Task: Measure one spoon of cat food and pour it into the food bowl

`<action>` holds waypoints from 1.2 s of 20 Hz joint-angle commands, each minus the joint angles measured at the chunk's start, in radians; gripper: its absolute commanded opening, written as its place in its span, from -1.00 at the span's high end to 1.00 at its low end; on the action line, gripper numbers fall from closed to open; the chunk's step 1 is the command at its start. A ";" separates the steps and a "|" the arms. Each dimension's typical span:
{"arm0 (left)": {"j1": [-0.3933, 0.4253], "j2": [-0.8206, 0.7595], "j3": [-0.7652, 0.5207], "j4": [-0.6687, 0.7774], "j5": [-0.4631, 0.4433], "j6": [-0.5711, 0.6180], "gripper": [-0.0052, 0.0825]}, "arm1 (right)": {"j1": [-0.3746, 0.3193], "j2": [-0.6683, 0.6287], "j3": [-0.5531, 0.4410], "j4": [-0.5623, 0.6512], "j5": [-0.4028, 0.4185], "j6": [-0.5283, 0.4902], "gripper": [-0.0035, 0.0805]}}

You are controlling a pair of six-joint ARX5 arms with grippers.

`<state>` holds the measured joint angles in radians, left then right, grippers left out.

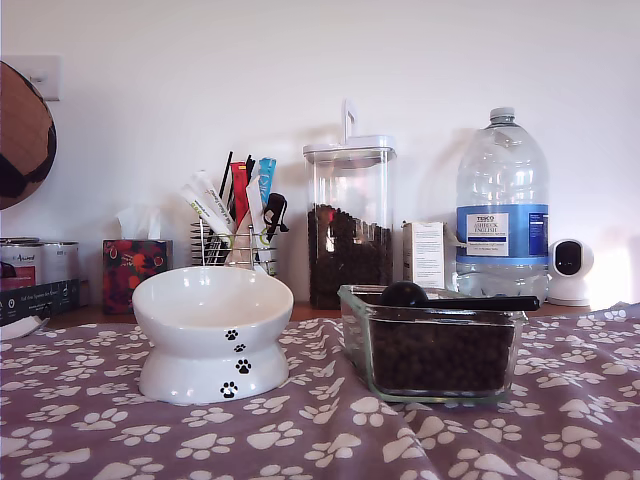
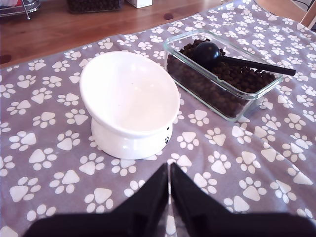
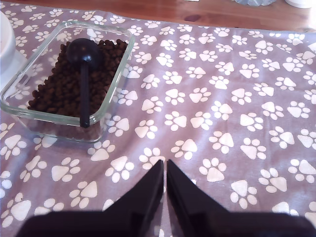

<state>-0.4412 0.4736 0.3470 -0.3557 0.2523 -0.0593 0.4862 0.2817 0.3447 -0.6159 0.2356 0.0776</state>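
The black plastic measuring scoop [image 3: 84, 69] lies cup-down on the small dark brown kibble pellets [image 3: 59, 89] in the clear rectangular glass dish [image 3: 19, 116], its long flat handle resting across the dish's short rim and poking out past it. From my second hand [image 3: 165, 170], whose jaws are closed together on nothing, that handle end sits at about eleven o'clock, with the long axis running nearly straight away from the hand, so I judge this arm the nearer and better lined up for the pick. My first hand [image 2: 169, 174], also pressed closed and empty, faces the glossy white ceramic pedestal bowl [image 2: 129, 94] at twelve o'clock; the scoop lies beyond at two o'clock, handle crosswise. The bowl stands empty on the paw-print cloth [image 1: 320, 430] covering the table.
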 commanded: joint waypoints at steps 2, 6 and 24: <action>0.002 0.003 -0.006 -0.092 0.002 0.007 0.92 | 0.004 0.008 0.004 -0.033 0.003 0.002 0.94; 0.002 0.003 -0.006 -0.092 0.002 0.007 0.92 | 0.004 0.008 0.004 -0.033 0.003 0.001 0.94; -0.041 0.005 -0.006 0.119 0.163 -0.073 0.93 | 0.005 0.269 0.085 0.274 -0.284 0.095 0.94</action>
<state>-0.4782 0.4740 0.3477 -0.2543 0.4114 -0.1284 0.4862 0.5007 0.3763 -0.3561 -0.0387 0.1860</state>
